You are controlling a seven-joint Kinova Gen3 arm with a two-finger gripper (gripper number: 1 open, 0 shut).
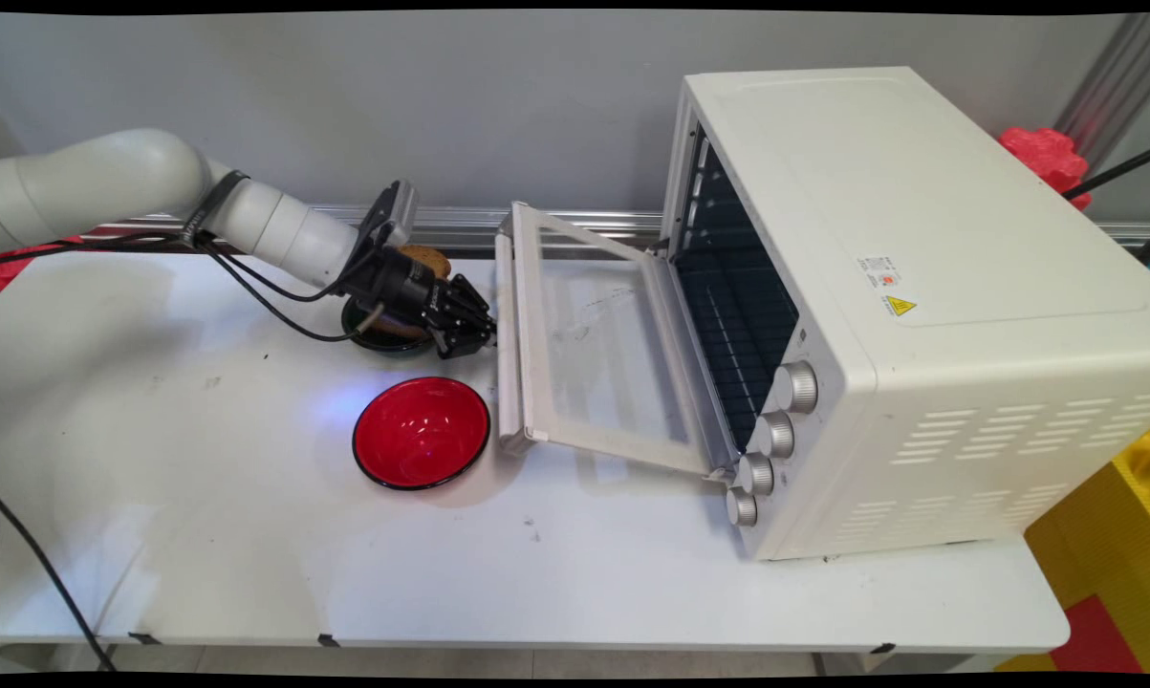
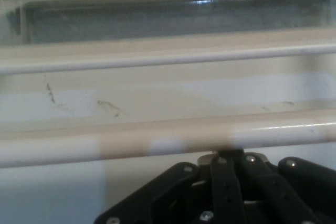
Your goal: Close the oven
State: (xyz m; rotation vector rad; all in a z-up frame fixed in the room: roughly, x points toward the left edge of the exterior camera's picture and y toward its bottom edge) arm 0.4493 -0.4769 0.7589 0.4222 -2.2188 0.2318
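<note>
**A:** Where is the gripper, and what is it near?

**B:** The black gripper [image 1: 467, 334] sits low over the white table [image 1: 202, 535], reaching in from the left; its tip is just beside the handle bar [image 1: 506, 334] of the oven door [image 1: 603, 344], which lies folded down and open; in the hand view that pale handle bar [image 2: 157, 142] runs straight across, right at the top of the gripper's linkage [image 2: 231, 192].

**A:** Are the jaws open or closed? Do they hold anything?

**B:** The fingers look drawn together, with no gap showing in either view; they appear to hold nothing; whether the tip is touching the handle or only very close, I cannot tell.

**A:** What else is around it?

**B:** Behind the wrist is a dark bowl [image 1: 383, 339], mostly hidden by the arm, with something brown, like a piece of bread [image 1: 429, 259], showing above it; nearer the camera a red bowl [image 1: 422, 432] with a black rim stands upright on the table, near the door's front corner; the white toaster oven [image 1: 919, 315] fills the right side, its dark cavity exposed and four silver knobs [image 1: 773, 435] down its front.
</note>
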